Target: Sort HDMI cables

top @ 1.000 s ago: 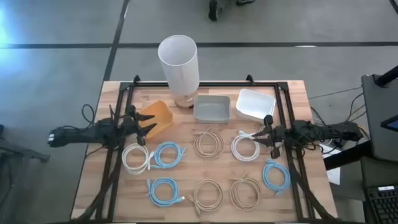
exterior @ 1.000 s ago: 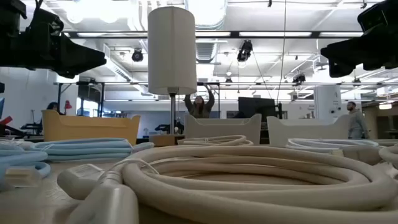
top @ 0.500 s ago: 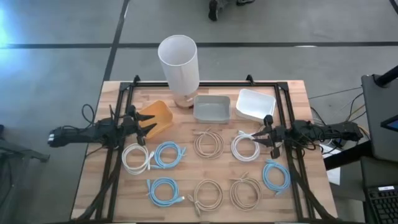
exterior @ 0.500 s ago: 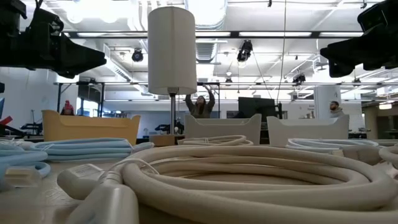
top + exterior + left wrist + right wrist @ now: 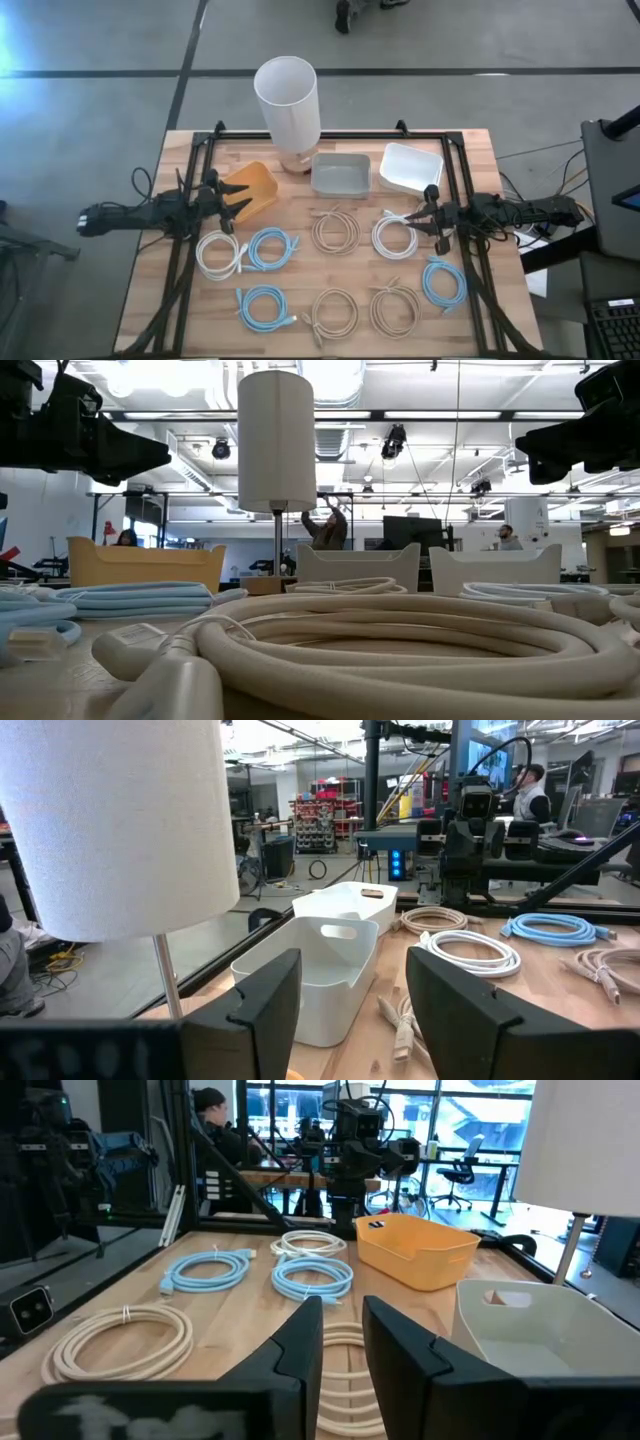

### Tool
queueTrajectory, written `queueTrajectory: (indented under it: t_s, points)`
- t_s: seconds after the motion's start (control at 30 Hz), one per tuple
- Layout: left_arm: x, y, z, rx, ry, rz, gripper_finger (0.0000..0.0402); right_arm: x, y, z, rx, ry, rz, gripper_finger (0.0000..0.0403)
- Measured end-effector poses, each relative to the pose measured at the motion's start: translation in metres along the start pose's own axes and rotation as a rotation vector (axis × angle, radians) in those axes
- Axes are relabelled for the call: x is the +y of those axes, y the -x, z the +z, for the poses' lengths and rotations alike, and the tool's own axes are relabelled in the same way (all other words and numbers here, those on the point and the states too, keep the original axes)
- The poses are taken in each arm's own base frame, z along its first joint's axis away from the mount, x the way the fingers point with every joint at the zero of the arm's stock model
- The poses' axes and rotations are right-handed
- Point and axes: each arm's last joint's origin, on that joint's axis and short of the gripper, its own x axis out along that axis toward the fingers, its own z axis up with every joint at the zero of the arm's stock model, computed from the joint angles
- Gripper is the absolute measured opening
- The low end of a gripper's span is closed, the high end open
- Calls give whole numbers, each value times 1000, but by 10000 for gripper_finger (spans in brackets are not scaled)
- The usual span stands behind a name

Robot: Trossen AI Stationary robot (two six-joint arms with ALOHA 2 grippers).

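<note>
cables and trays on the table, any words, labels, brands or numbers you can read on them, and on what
None can be read in any view.
HDMI cables: no print shows on the coils or their plugs.
Orange tray, grey tray, white tray: plain, no label visible.
White cylinder: plain.
Room behind the table: shelves and equipment show, but any signs there are too small to read.

Your left gripper (image 5: pixel 237 207) hovers at the table's nine o'clock edge, fingers spread, pointing toward three o'clock, while your right gripper (image 5: pixel 420 218) mirrors it at three o'clock, fingers narrowly parted.
</note>
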Motion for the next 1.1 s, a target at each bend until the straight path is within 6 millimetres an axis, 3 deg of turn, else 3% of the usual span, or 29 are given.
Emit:
queueTrajectory:
  t_s: [0.33,0.77,1.1]
  points:
    - [0,0,0,0,0,0,193,0,0,0,-1,1,0,86]
    - [0,0,0,0,0,0,193,0,0,0,-1,0,0,68]
    - [0,0,0,0,0,0,193,0,0,0,0,1,0,83]
